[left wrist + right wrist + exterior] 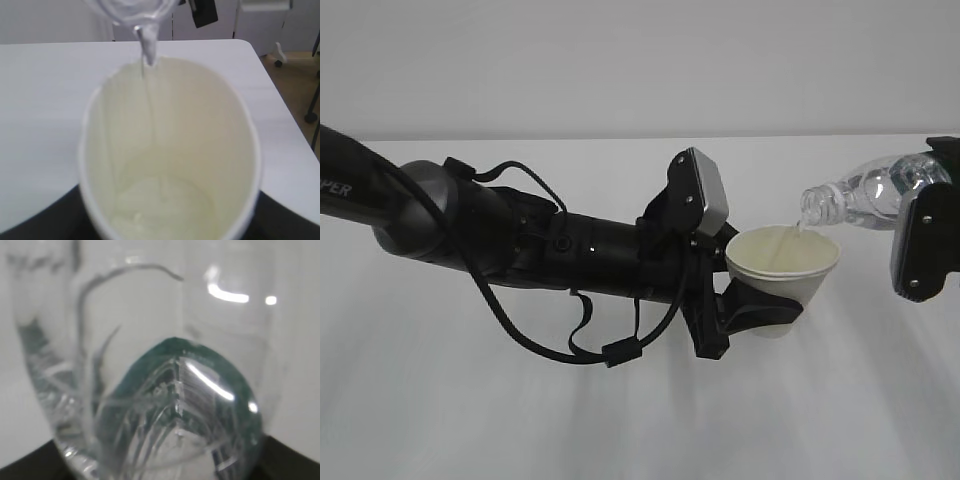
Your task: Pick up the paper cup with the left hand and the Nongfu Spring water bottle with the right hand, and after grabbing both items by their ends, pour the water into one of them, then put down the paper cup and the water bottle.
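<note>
My left gripper (pixel 772 305) is shut on the lower body of the white paper cup (pixel 783 262) and holds it upright above the table. In the left wrist view the cup (pixel 170 140) fills the frame, with the black fingers (pixel 35 222) at the bottom corners. The clear Nongfu Spring water bottle (pixel 868 193) is tilted down to the left, its mouth over the cup's far rim. A thin stream of water (pixel 148 52) runs into the cup and pools at the bottom (pixel 162 210). My right gripper (pixel 930 195) is shut on the bottle's base (pixel 150 370); the green label (pixel 202 385) shows through the plastic.
Under both arms lies the white table (pixel 520 420). Its right edge (pixel 280 105) shows in the left wrist view, with floor and caster wheels (pixel 311 117) beyond it. White furniture (pixel 262 22) stands behind the table.
</note>
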You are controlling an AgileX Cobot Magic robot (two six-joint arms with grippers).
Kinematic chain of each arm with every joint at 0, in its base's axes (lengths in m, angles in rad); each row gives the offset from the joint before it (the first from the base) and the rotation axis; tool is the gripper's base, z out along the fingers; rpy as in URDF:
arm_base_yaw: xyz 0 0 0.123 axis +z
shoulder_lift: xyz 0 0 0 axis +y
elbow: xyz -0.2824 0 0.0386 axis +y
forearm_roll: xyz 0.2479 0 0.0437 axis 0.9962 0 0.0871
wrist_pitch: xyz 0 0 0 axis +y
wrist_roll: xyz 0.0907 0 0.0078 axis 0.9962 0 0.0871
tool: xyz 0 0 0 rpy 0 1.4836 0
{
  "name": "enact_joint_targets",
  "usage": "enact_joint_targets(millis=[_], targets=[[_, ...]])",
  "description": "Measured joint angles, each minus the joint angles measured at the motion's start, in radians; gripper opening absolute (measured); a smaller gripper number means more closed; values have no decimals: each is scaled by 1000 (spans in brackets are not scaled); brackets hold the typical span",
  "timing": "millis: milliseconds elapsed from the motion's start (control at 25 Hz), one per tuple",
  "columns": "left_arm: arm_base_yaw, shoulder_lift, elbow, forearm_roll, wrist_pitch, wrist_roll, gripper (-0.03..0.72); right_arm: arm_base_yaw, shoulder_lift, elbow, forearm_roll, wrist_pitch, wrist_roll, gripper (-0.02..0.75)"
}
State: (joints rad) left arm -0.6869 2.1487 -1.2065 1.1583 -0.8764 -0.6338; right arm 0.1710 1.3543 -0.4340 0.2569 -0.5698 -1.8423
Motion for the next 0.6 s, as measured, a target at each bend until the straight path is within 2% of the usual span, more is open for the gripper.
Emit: enact_joint_targets(millis=[600], targets=[[0, 1, 0, 1, 0, 0, 414, 0, 0, 0, 0, 0, -4, 430]])
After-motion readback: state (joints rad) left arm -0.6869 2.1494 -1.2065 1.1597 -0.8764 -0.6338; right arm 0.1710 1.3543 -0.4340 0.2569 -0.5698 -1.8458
